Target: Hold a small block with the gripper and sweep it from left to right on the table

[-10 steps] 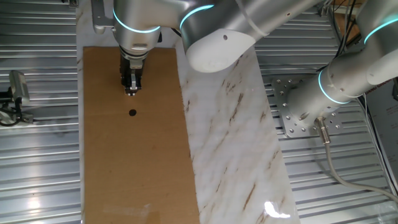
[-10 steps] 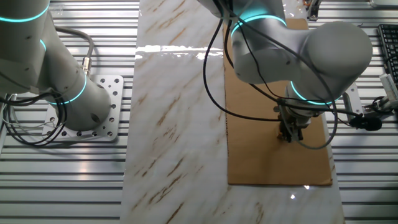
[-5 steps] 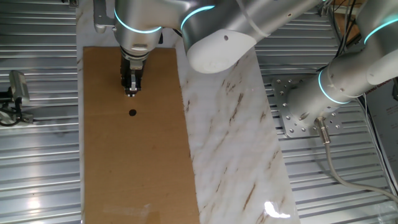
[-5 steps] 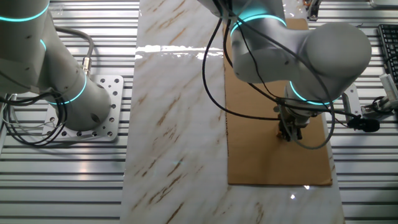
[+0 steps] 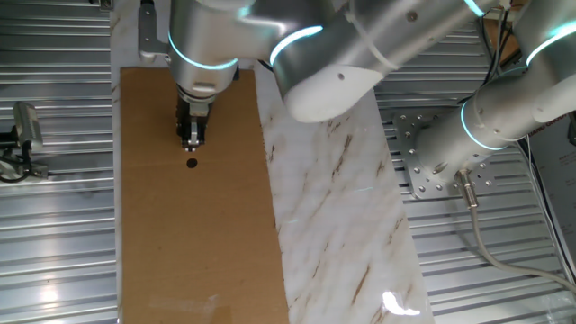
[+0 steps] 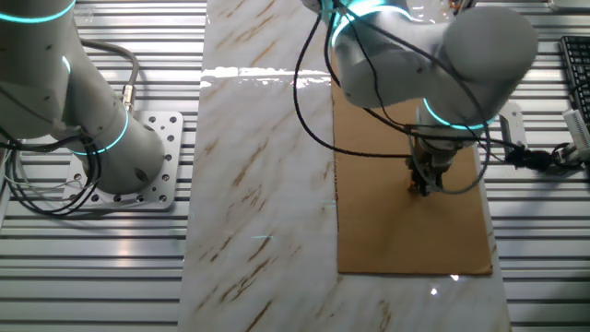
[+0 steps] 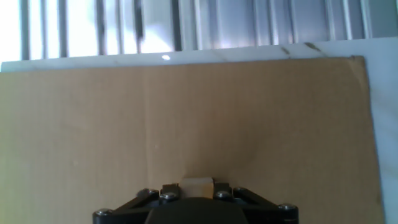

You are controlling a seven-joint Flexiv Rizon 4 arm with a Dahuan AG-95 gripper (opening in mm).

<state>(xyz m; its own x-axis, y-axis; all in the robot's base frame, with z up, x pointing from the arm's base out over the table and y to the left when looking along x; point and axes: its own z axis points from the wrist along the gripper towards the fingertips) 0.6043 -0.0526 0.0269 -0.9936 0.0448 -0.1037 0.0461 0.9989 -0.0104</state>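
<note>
My narrow black gripper [image 5: 191, 141] points down at the brown panel [image 5: 162, 234] of the table, on its far left part. In the hand view the small block [image 7: 196, 185], a pale tan cube, sits clamped between the two fingers of the gripper [image 7: 196, 188], against the brown panel [image 7: 186, 112]. In the other fixed view the gripper [image 6: 425, 188] stands on the brown panel [image 6: 406, 240]; the block is too small to make out there. The white marble panel [image 5: 333, 207] lies to the right of the brown one.
A small black round dot [image 5: 191, 163] lies on the brown panel just in front of the gripper. The arm's base stands on a bolted base plate [image 5: 423, 153] at the right. Ribbed grey metal [image 5: 54, 225] surrounds the panels.
The gripper with the block has slid a little along the brown panel towards the black dot, and the arm's upper links have swung with it.
</note>
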